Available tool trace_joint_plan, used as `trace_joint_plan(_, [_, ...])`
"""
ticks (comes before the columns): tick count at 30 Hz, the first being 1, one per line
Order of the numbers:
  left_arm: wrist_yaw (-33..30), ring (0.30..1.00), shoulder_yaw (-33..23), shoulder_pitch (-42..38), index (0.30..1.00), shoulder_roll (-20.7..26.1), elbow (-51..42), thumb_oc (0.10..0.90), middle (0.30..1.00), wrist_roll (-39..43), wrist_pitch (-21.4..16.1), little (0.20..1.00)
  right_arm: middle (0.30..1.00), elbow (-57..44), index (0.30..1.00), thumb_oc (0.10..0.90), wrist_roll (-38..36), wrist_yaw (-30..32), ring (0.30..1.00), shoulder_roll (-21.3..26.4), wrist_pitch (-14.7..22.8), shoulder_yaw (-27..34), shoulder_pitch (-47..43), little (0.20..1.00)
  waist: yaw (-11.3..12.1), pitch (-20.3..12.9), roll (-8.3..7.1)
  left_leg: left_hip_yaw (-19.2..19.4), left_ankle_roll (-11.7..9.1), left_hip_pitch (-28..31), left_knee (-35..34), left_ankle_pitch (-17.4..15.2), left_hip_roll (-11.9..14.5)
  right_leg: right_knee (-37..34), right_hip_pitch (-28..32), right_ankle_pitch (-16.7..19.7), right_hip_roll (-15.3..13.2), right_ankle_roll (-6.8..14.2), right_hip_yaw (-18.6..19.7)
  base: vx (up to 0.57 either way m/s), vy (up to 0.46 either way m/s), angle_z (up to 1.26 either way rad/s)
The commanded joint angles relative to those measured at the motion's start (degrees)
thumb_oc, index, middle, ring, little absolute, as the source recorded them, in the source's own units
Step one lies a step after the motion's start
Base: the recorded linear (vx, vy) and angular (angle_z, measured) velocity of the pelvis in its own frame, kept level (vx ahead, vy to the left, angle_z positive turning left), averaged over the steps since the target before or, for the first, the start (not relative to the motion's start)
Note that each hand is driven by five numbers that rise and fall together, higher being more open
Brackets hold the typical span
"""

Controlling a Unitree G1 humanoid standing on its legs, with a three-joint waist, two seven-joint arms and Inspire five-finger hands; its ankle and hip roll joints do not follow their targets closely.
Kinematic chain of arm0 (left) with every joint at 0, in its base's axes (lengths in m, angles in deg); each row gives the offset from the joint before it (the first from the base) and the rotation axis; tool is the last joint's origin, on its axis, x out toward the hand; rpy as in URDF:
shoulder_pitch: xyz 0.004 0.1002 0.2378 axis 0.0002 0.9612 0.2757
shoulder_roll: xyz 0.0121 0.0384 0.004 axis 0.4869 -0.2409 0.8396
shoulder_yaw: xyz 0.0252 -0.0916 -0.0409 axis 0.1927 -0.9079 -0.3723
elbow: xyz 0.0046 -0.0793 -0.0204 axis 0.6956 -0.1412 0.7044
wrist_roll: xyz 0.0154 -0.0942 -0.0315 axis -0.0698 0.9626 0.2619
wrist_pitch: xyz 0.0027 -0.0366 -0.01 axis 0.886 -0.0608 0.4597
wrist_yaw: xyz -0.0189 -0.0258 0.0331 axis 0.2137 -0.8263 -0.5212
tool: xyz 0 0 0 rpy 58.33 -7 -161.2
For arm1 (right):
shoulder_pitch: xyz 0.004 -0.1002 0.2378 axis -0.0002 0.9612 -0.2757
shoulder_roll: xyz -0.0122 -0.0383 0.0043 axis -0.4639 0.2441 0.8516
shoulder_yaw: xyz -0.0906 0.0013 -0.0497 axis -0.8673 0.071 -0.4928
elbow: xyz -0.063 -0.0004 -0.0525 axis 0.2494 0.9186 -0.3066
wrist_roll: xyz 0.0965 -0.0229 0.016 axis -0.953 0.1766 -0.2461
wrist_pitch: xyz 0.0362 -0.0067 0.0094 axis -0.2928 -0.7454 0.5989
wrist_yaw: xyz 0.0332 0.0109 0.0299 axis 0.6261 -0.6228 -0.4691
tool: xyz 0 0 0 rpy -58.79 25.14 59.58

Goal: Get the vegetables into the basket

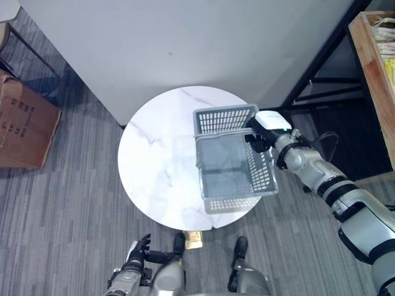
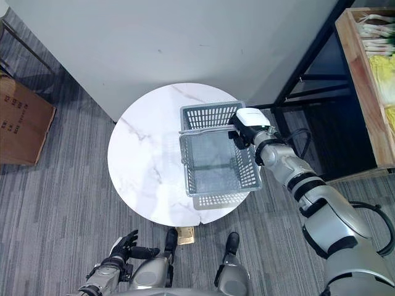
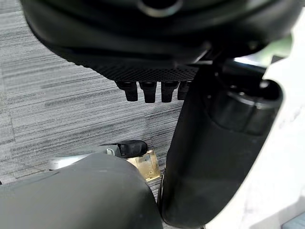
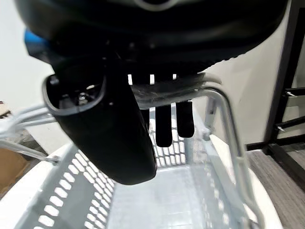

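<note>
Grey plastic basket [image 1: 234, 161], long axis front-to-back, right hand [image 1: 266, 131] seemingly gripping handle

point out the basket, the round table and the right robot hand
basket [image 1: 217, 118]: left eye view, far end wall
round table [image 1: 154, 166]: left eye view, bare marble top
right robot hand [image 1: 272, 121]: left eye view, white back of the hand

The left half of my round bench [image 1: 154, 160] lies bare, so a hand can sweep freely there. The grey basket [image 1: 231, 163] takes the right side, overhanging the edge, with my right hand [image 1: 266, 131] at its rim. A white wall [image 1: 185, 43] closes the far side; a wooden crate [image 2: 364, 80] stands well off right.
</note>
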Motion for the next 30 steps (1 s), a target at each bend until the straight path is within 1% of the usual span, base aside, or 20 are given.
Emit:
trace_joint_plan(1, [-1.06, 1.000, 2.84, 2.63, 1.000, 0.65, 3.84, 0.900, 1.000, -3.36, 1.24, 1.000, 0.300, -9.75, 0.300, 0.400, 1.00, 3.67, 0.300, 2.31, 2.69, 2.35, -2.95, 0.300, 0.01, -2.76, -3.05, 1.99, 0.93, -0.36, -0.06, -0.25, 0.73, 0.61, 1.55, 1.56, -4.84, 4.94, 2.65, 0.03, 0.002, -0.03])
trace_joint_plan(2, [-1.03, 1.000, 2.44, 2.80, 1.000, 0.71, 3.94, 0.900, 1.000, -3.75, 1.40, 1.000, 0.300, -11.95, 0.300, 0.400, 1.33, 3.50, 0.300, 3.10, 2.90, 3.09, -1.69, 0.300, -0.03, -3.06, -3.10, 2.16, 0.92, 0.02, -0.06, -0.45, 0.80, 0.59, 1.82, 1.45, -4.84, 4.95, 2.73, 0.08, 0.002, -0.03])
trace_joint_plan(3, [-0.82, 1.000, 1.44, 3.46, 1.000, 0.70, 4.19, 0.900, 1.000, -4.56, 1.71, 1.000, 0.300, -16.88, 0.300, 0.400, 1.78, 3.46, 0.300, 5.91, 3.64, 4.77, 0.04, 0.300, -0.56, -3.93, -3.19, 2.60, 1.00, 0.98, -0.06, -0.92, 0.89, 0.48, 2.45, 1.17, -4.77, 5.00, 3.03, 0.06, 0.002, -0.06])
trace_joint_plan(4, [-0.83, 1.000, 1.53, 3.48, 1.000, 0.71, 4.18, 0.900, 1.000, -4.57, 1.72, 1.000, 0.300, -17.15, 0.300, 0.400, 1.79, 3.35, 0.300, 6.05, 3.54, 4.96, 0.27, 0.300, -0.44, -3.89, -3.18, 2.63, 1.00, 1.07, -0.06, -0.95, 0.91, 0.48, 2.52, 1.16, -4.75, 5.00, 3.06, 0.08, 0.002, -0.05])
trace_joint_plan(5, [-0.50, 1.000, 0.94, 3.85, 1.000, 0.78, 4.29, 0.900, 1.000, -5.55, 1.96, 1.000, 0.300, -20.38, 0.300, 0.400, 1.51, 3.11, 0.300, 7.70, 4.25, 6.16, 1.08, 0.300, -0.96, -4.49, -3.19, 3.02, 0.98, 1.70, -0.06, -1.15, 0.98, 0.42, 2.92, 1.10, -4.79, 5.04, 3.06, 0.07, 0.002, -0.07])
trace_joint_plan(7, [0.00, 1.000, -0.42, 4.68, 1.000, 0.55, 4.84, 0.900, 1.000, -6.87, 2.43, 1.000, 0.300, -27.95, 0.300, 0.400, -0.45, 2.54, 0.300, 10.78, 5.72, 10.75, 5.62, 0.300, -1.82, -5.60, -3.13, 3.88, 0.94, 3.21, -0.06, -1.68, 1.14, 0.21, 3.90, 0.80, -4.62, 5.09, 3.54, 0.07, 0.003, -0.13])
trace_joint_plan(8, [0.00, 1.000, -0.29, 4.70, 1.000, 0.60, 4.83, 0.900, 1.000, -6.88, 2.43, 1.000, 0.300, -28.30, 0.300, 0.400, -0.47, 2.38, 0.300, 10.93, 5.61, 11.11, 6.02, 0.300, -1.67, -5.59, -3.15, 3.89, 0.94, 3.27, -0.06, -1.70, 1.15, 0.20, 3.96, 0.78, -4.61, 5.09, 3.55, 0.04, -0.001, -0.20])
trace_joint_plan(10, [0.58, 1.000, -1.15, 5.41, 1.000, 0.62, 5.19, 0.900, 1.000, -8.17, 2.71, 1.000, 0.300, -33.57, 0.300, 0.400, -3.21, 1.16, 0.300, 13.29, 6.79, 15.08, 10.04, 0.300, -2.53, -6.61, -2.98, 4.70, 0.89, 4.23, -0.06, -1.94, 1.21, 0.00, 4.42, 0.68, -4.43, 5.13, 3.92, 0.03, -0.004, -0.18])
trace_joint_plan(11, [0.58, 1.000, -1.05, 5.42, 1.000, 0.64, 5.19, 0.900, 1.000, -8.18, 2.70, 1.000, 0.300, -33.81, 0.300, 0.400, -3.24, 1.06, 0.300, 13.39, 6.72, 15.35, 10.34, 0.300, -2.41, -6.62, -2.98, 4.72, 0.88, 4.26, -0.06, -1.96, 1.23, 0.00, 4.43, 0.68, -4.41, 5.13, 3.94, 0.02, -0.013, -0.15])
trace_joint_plan(12, [0.93, 1.000, -1.55, 5.60, 1.000, 0.59, 5.59, 0.900, 1.000, -8.98, 2.95, 1.000, 0.300, -37.40, 0.300, 0.400, -4.88, 0.29, 0.300, 15.19, 7.55, 17.82, 12.59, 0.300, -3.15, -7.15, -2.95, 5.24, 0.79, 4.70, -0.06, -2.08, 1.43, -0.03, 4.49, 0.72, -4.23, 5.15, 4.37, 0.01, -0.012, -0.21])
trace_joint_plan(13, [0.93, 1.000, -1.45, 5.60, 1.000, 0.62, 5.60, 0.900, 1.000, -9.00, 2.94, 1.000, 0.300, -37.65, 0.300, 0.400, -4.91, 0.18, 0.300, 15.28, 7.48, 18.12, 12.91, 0.300, -3.03, -7.16, -2.97, 5.25, 0.78, 4.71, -0.06, -2.08, 1.44, -0.03, 4.50, 0.72, -4.22, 5.14, 4.38, 0.02, -0.017, -0.21])
trace_joint_plan(14, [1.27, 1.000, -2.01, 5.93, 1.000, 0.58, 5.47, 0.900, 1.000, -9.36, 2.91, 1.000, 0.300, -40.16, 0.300, 0.400, -6.49, -0.69, 0.300, 17.13, 8.22, 20.32, 15.19, 0.300, -3.58, -7.71, -2.86, 5.74, 0.80, 5.18, -0.06, -2.20, 1.56, -0.04, 4.63, 0.70, -4.05, 5.13, 4.70, 0.02, -0.006, -0.21])
trace_joint_plan(15, [1.52, 1.000, -1.96, 6.04, 1.000, 0.57, 5.57, 0.900, 1.000, -9.81, 2.94, 1.000, 0.300, -41.51, 0.300, 0.400, -7.07, -1.42, 0.300, 17.83, 8.49, 21.47, 16.60, 0.300, -3.75, -7.92, -2.80, 5.95, 0.81, 5.50, -0.06, -2.27, 1.56, -0.04, 4.70, 0.69, -3.95, 5.14, 4.85, 0.02, -0.006, -0.15])
trace_joint_plan(16, [1.52, 1.000, -1.93, 6.04, 1.000, 0.58, 5.57, 0.900, 1.000, -9.81, 2.94, 1.000, 0.300, -41.56, 0.300, 0.400, -7.07, -1.44, 0.300, 17.84, 8.48, 21.55, 16.69, 0.300, -3.70, -7.92, -2.81, 5.96, 0.81, 5.51, -0.06, -2.28, 1.56, -0.04, 4.70, 0.69, -3.94, 5.14, 4.86, 0.02, -0.001, -0.25])
trace_joint_plan(17, [1.85, 1.000, -2.11, 6.26, 1.000, 0.53, 5.73, 0.900, 1.000, -10.50, 2.98, 1.000, 0.300, -43.60, 0.300, 0.400, -8.04, -2.62, 0.300, 19.70, 9.00, 22.54, 18.40, 0.300, -4.50, -8.36, -2.73, 6.49, 0.78, 6.02, -0.06, -2.41, 1.64, -0.04, 4.80, 0.65, -3.80, 5.15, 5.22, 0.01, -0.001, -0.26])
trace_joint_plan(18, [1.86, 1.000, -2.03, 6.26, 1.000, 0.53, 5.73, 0.900, 1.000, -10.51, 2.98, 1.000, 0.300, -43.76, 0.300, 0.400, -8.07, -2.69, 0.300, 19.76, 8.96, 22.77, 18.65, 0.300, -4.40, -8.37, -2.72, 6.52, 0.78, 6.05, -0.06, -2.42, 1.66, -0.04, 4.81, 0.65, -3.78, 5.15, 5.25, 0.02, -0.006, -0.20])
trace_joint_plan(20, [2.17, 1.000, -2.44, 6.69, 1.000, 0.44, 5.80, 0.900, 1.000, -11.29, 3.06, 1.000, 0.300, -45.72, 0.300, 0.400, -7.62, -3.44, 0.300, 22.46, 9.66, 24.82, 22.16, 0.300, -5.15, -8.80, -2.69, 7.15, 0.66, 6.58, -0.06, -2.57, 1.77, -0.04, 4.89, 0.72, -3.64, 5.26, 5.67, 0.01, -0.011, -0.11])
trace_joint_plan(23, [2.31, 1.000, -2.55, 6.85, 1.000, 0.30, 5.93, 0.900, 1.000, -11.51, 2.88, 1.000, 0.300, -45.92, 0.300, 0.400, -6.85, -3.47, 0.300, 23.11, 10.06, 25.96, 24.40, 0.300, -5.54, -8.98, -2.64, 7.57, 0.65, 6.90, -0.06, -2.67, 1.78, -0.04, 4.88, 0.79, -3.52, 5.35, 5.90, 0.00, -0.003, -0.10])
trace_joint_plan(27, [2.30, 1.000, -3.16, 6.85, 1.000, -0.03, 5.82, 0.900, 1.000, -11.59, 2.83, 1.000, 0.300, -45.75, 0.300, 0.400, -6.81, -3.28, 0.300, 21.49, 10.12, 29.38, 30.10, 0.300, -6.44, -9.04, -2.52, 8.75, 0.96, 8.04, -0.06, -3.06, 1.65, -0.04, 4.97, 0.88, -3.51, 5.36, 6.65, 0.02, 0.008, -0.10])
trace_joint_plan(30, [2.19, 1.000, -3.36, 6.54, 1.000, -0.07, 5.52, 0.900, 1.000, -11.68, 2.75, 1.000, 0.300, -45.99, 0.300, 0.400, -6.79, -2.97, 0.300, 20.87, 10.12, 31.08, 32.07, 0.300, -6.80, -8.60, -2.66, 9.34, 1.17, 8.51, 0.87, -3.43, 1.35, 0.32, 5.09, 0.84, -3.77, 5.43, 6.97, 0.00, 0.020, -0.16])
